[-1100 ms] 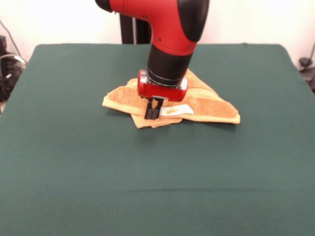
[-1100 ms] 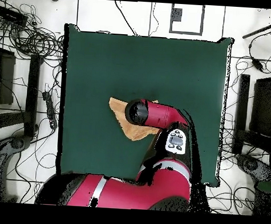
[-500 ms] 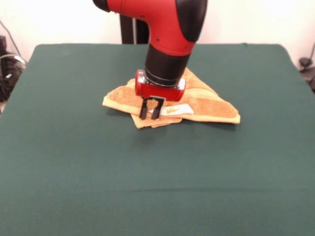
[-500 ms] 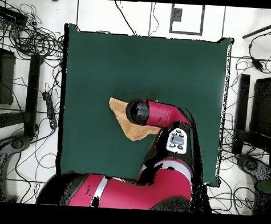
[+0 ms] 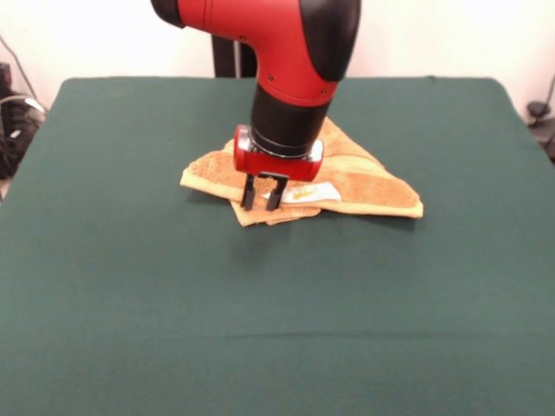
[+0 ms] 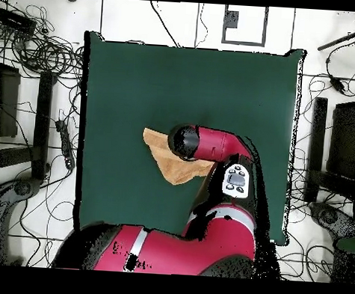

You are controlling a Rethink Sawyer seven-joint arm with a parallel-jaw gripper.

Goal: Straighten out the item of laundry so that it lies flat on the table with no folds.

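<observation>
A: Towel [image 5: 368,185] noted near mid-table, a little toward the far edge. It is bunched into a rough triangle, layers stacked, one corner poking out at the near side under the claw. A pale band is seen along the upper fold and a white label [image 5: 309,193] on top, just beside the claw.

B: And in the overhead view?

A: Much of the tan towel [image 6: 163,161] is shown there; the rest is covered by the arm [image 6: 210,144].

B: Claw state?

A: Gripper [image 5: 261,201] is seen parted to a moderate gap, nothing pinched between the fingers. The tips stand at the towel's near-left part, at or just above the cloth; contact cannot be confirmed.

B: Step in hand?

A: Judged as the approach to a grasp. No unfolding is yet evident; the folds are all in place.

B: What is called for next?

A: Probably the fingers are to be lowered onto the upper layer near that corner, closed on one layer only, then lifted and drawn outward from the towel's centre so the fold is opened. Catching two layers would likely drag the whole bundle.

B: Counts?

A: One towel, one label, one table [image 5: 277,329], one arm, one gripper. Cables are seen on the floor round the table; not counted.
</observation>
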